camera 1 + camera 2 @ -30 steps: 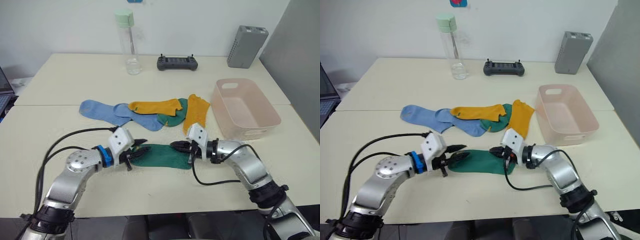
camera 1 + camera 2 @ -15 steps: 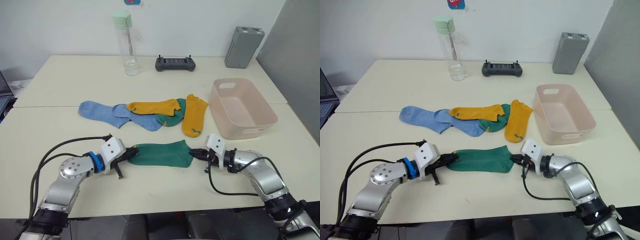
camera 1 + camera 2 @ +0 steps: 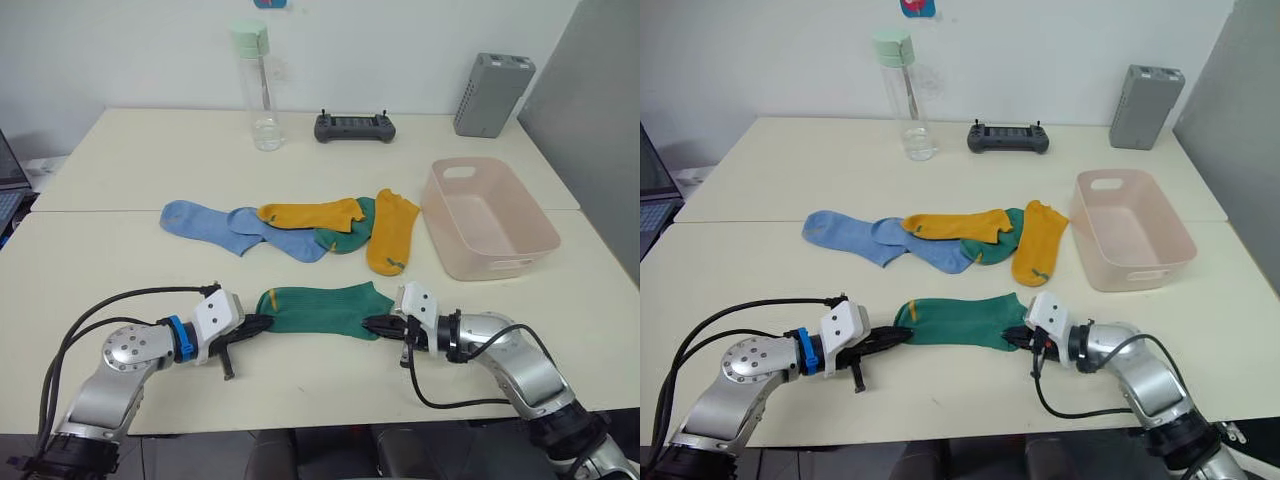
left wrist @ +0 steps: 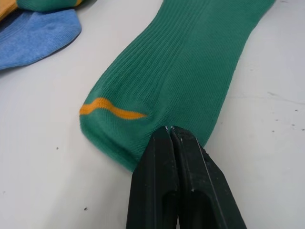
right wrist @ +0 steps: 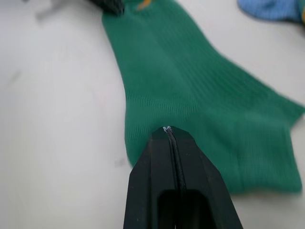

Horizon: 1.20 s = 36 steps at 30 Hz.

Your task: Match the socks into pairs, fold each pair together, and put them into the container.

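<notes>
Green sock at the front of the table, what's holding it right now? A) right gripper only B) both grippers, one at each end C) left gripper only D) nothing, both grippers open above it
B: the left gripper is shut on the end of the green sock that bears the yellow stripe, and the right gripper is shut on its other end, with the sock lying flat on the table between them.

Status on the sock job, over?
Left gripper and right gripper shut on flat dark green fabric sock, one per end. Pale pink plastic tub empty. Nothing obstructing.
</notes>
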Available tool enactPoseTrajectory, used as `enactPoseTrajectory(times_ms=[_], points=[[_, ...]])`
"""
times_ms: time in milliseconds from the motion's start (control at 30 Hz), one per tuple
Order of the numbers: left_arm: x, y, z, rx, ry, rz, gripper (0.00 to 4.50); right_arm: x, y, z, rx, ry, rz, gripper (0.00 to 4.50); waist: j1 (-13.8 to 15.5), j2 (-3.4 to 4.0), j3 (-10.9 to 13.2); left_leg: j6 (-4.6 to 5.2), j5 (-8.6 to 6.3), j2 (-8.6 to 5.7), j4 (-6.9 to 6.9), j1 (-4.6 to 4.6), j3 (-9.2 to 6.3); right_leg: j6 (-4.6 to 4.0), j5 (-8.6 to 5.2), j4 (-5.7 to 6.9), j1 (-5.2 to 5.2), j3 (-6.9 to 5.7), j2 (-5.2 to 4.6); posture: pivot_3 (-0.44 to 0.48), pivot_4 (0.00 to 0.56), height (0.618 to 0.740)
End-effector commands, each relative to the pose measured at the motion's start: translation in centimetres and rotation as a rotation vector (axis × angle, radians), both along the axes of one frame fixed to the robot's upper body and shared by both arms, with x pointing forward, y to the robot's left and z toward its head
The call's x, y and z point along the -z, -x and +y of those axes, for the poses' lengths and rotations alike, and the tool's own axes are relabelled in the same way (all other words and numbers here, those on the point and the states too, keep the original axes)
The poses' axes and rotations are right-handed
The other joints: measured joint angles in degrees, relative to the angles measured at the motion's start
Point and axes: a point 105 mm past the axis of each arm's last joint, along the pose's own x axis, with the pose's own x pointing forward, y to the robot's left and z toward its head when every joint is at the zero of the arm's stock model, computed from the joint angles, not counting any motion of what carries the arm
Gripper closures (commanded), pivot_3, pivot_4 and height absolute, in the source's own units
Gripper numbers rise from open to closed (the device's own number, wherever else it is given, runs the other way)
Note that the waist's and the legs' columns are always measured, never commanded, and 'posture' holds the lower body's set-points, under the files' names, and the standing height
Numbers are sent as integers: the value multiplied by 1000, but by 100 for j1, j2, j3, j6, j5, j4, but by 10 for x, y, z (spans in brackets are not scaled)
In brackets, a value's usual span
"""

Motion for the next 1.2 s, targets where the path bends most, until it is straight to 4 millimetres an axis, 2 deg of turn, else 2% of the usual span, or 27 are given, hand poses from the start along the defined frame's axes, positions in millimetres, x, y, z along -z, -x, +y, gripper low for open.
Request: enactPoseTrajectory(times_ms=[33, 167, 267, 300, 400, 467, 700, 733, 967, 1200], points=[[-7, -3, 13, -51, 17, 0, 4462, -4, 1, -9, 5, 10, -25, 4500, -2, 2, -1, 0, 0, 1, 0, 2, 0, 1, 0, 1, 0, 0, 0, 0, 150, 740], [-27, -7, 24, -175, 166, 9, 4462, -29, -5, -21, 90, -109, -46, 4500, -3, 2, 0, 0, 0, 1, 3, 0, 1, 2, 1, 3, 2, 1, 0, 0, 150, 740], [-42, -17, 47, -355, 265, -41, 4462, -51, -15, -30, 192, -179, -127, 4500, -6, 2, -1, 0, 0, 2, 3, -1, 1, 4, 2, 3, 2, 0, 0, 0, 150, 740], [-45, -21, 57, -423, 276, -70, 4060, -56, -19, -33, 230, -190, -153, 4097, -6, 1, -1, 0, 0, 4, 3, -1, 1, 28, 15, 3, 2, -2, 1, 0, 150, 740], [-50, -28, 85, -605, 333, -143, 3242, -63, -26, -40, 314, -205, -200, 3220, -3, 1, -1, 0, 0, 3, 3, -1, -3, 32, 17, 4, 2, -5, 2, 0, 150, 740], [-49, -29, 96, -685, 359, -169, 2593, -62, -30, -43, 356, -208, -207, 2486, -5, 0, -1, 0, 0, 3, 3, -1, -2, 33, 18, 3, 3, -4, 2, 0, 150, 740], [-44, -28, 88, -682, 345, -173, 359, -60, -37, -43, 394, -222, -210, 3, -3, 0, -1, 0, 0, 2, 3, -1, 0, 34, 20, 2, 4, -3, 1, 0, 150, 740], [-45, -28, 89, -684, 343, -178, 29, -60, -37, -43, 393, -224, -208, 0, -3, 0, -2, 0, 0, 2, 3, -1, -1, 33, 20, 2, 4, -3, 1, 0, 150, 740], [-51, -32, 83, -660, 330, -191, 29, -61, -39, -40, 391, -226, -209, 0, -4, 0, -2, 0, 0, 2, 4, -1, 0, 32, 19, 2, 4, -2, 1, 0, 150, 740], [-70, -43, 51, -520, 312, -221, 29, -63, -41, -29, 366, -194, -224, 0, 3, 0, -2, 0, 0, 1, 3, -2, -1, 35, 21, 2, 5, -3, 2, 0, 150, 740]])
